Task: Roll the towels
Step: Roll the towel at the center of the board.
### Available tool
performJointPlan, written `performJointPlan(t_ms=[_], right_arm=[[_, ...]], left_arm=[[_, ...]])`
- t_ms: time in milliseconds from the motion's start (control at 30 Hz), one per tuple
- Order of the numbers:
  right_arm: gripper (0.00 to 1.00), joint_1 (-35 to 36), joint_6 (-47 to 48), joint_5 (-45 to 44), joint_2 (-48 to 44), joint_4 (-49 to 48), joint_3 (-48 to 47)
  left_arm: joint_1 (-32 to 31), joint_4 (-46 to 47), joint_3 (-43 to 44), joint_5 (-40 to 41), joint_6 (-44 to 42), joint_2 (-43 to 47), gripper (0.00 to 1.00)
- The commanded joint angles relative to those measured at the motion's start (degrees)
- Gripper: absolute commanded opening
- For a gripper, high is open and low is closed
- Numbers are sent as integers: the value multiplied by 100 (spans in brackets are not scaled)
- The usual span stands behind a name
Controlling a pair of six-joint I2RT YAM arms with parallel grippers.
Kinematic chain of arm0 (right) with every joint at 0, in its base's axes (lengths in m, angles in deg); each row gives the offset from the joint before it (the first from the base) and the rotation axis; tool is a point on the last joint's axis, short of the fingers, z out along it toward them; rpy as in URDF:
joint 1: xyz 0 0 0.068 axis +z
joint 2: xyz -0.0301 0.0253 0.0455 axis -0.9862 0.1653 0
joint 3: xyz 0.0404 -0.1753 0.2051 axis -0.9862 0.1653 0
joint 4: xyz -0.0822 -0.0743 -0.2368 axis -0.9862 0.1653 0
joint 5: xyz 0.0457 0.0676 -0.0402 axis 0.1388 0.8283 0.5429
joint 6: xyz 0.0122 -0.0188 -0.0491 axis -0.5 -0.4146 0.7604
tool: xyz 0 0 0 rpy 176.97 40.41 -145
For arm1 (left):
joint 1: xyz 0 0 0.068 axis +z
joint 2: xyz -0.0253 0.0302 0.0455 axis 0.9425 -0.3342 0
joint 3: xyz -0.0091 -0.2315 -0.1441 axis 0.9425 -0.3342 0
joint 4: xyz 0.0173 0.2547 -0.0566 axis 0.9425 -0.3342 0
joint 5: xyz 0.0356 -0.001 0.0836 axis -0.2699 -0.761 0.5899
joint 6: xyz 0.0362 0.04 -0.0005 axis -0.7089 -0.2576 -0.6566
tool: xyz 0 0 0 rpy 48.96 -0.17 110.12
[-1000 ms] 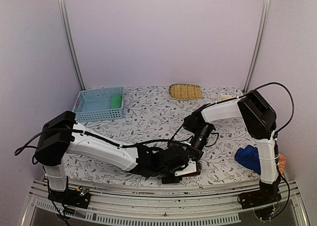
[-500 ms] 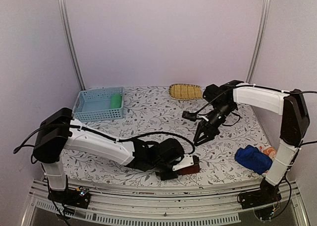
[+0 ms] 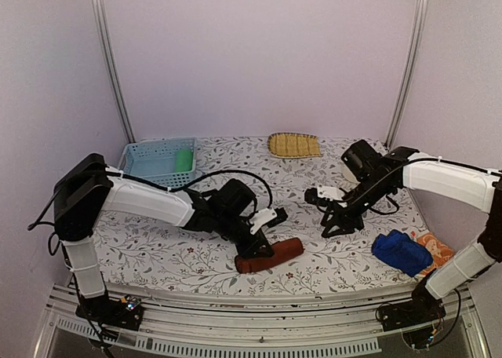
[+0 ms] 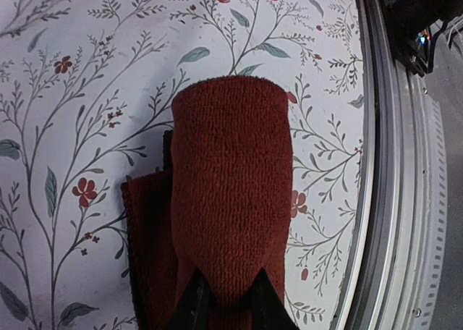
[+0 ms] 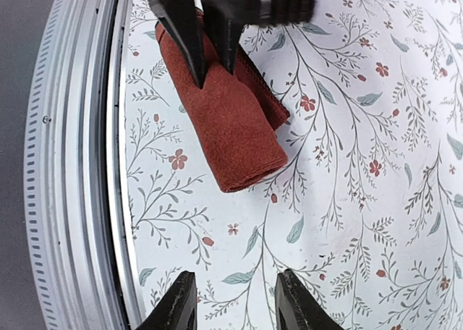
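Note:
A dark reddish-brown towel (image 3: 271, 254) lies rolled on the flowered table near the front edge. My left gripper (image 3: 252, 244) is shut on the roll's middle. In the left wrist view the roll (image 4: 231, 192) runs away from the gripper (image 4: 228, 301), both fingertips (image 4: 194, 305) pressed into its sides. My right gripper (image 3: 333, 226) hangs open to the right of the roll, apart from it. Its wrist view shows the roll (image 5: 231, 127) ahead of the empty gripper (image 5: 235, 308). A blue towel (image 3: 400, 251) and an orange towel (image 3: 435, 246) lie at the right. A green towel (image 3: 184, 159) sits in the basket.
A pale blue plastic basket (image 3: 149, 169) stands at the back left and a yellow straw tray (image 3: 293, 144) at the back middle. The table's metal front rail (image 4: 380, 163) runs close beside the roll, also seen in the right wrist view as the rail (image 5: 72, 163).
The right gripper let go of the roll, opened and drew back to the right. The left gripper closed on the roll and shifted it left, a little away from the front edge.

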Motion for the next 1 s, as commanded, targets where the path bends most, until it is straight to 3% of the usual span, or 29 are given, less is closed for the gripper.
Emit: performJointPlan(t_ms=[0, 133, 400, 967], right_arm=[[41, 474, 150, -566, -185, -798, 249], [45, 893, 194, -909, -154, -1278, 492], [46, 1475, 159, -1233, 163, -1987, 566], [53, 2039, 421, -1308, 1101, -2644, 683]], left_arm=[[381, 263, -104, -1322, 584, -260, 15], [602, 499, -134, -1856, 884, -371, 14], [716, 551, -35, -2170, 991, -751, 14], [879, 622, 48, -2646, 1099, -1021, 14]])
